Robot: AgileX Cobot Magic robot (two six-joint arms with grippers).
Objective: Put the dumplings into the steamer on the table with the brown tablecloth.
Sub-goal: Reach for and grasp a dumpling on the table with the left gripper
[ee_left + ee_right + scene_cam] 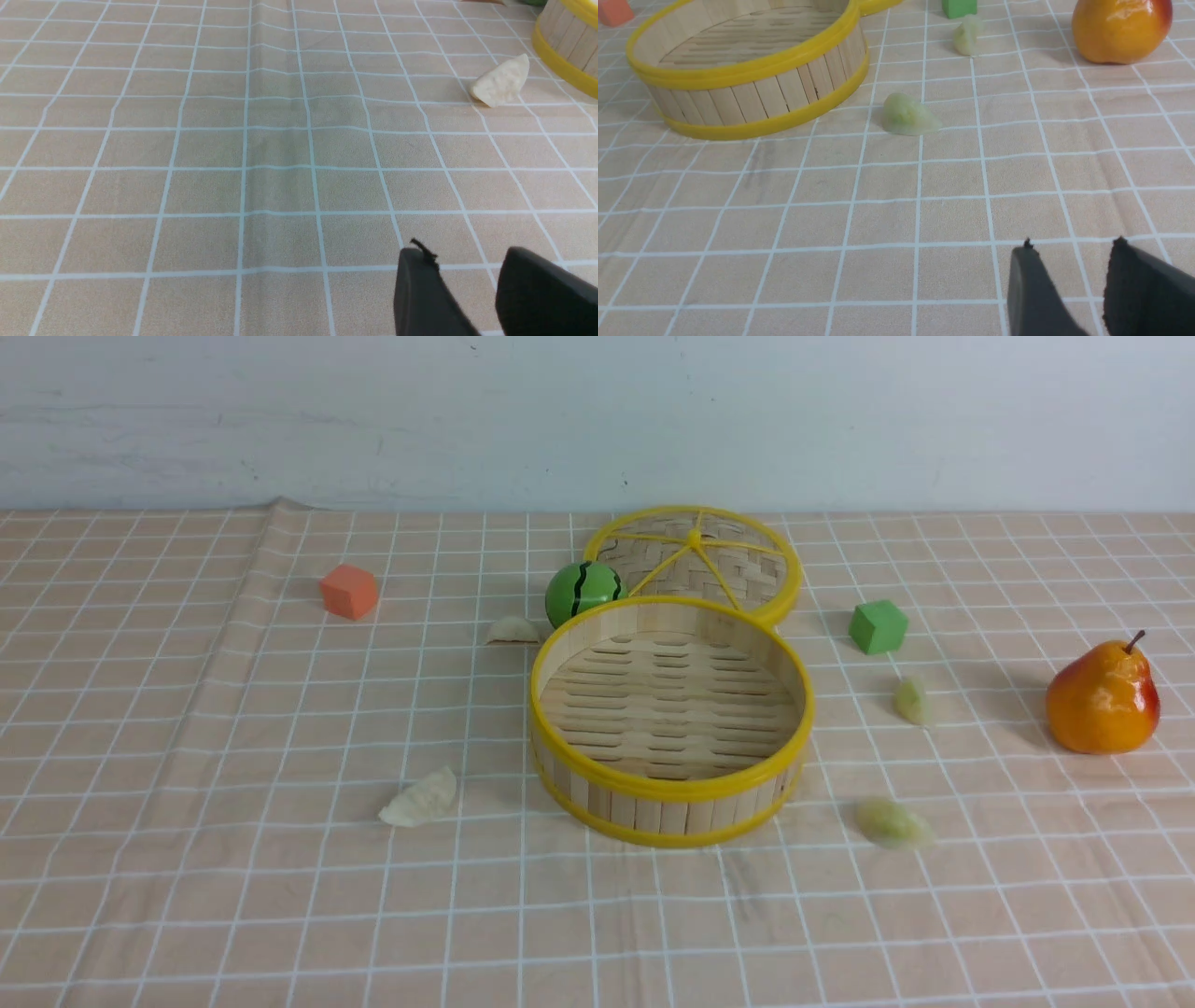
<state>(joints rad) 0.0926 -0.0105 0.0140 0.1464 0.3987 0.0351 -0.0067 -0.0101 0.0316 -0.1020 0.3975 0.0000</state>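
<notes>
The steamer (672, 798) stands empty at the middle of the brown tablecloth (187, 859). One cream dumpling (420, 798) lies at its front left, another (512, 631) behind it to the left. One yellow-green dumpling (892, 822) lies at its front right, another (912, 699) further back right. In the left wrist view my left gripper (462, 256) is open and empty, short of the cream dumpling (501, 83) and the steamer wall (567, 42). In the right wrist view my right gripper (1071, 247) is open and empty, short of the near yellow-green dumpling (906, 115); the steamer (752, 95) and the far dumpling (966, 37) show too. Neither gripper shows in the front view.
The woven lid (695, 560) lies behind the steamer beside a green striped ball (583, 592). An orange cube (349, 591) sits back left, a green cube (878, 626) back right, a pear (1102, 698) far right. A cloth fold (252, 616) runs down the left.
</notes>
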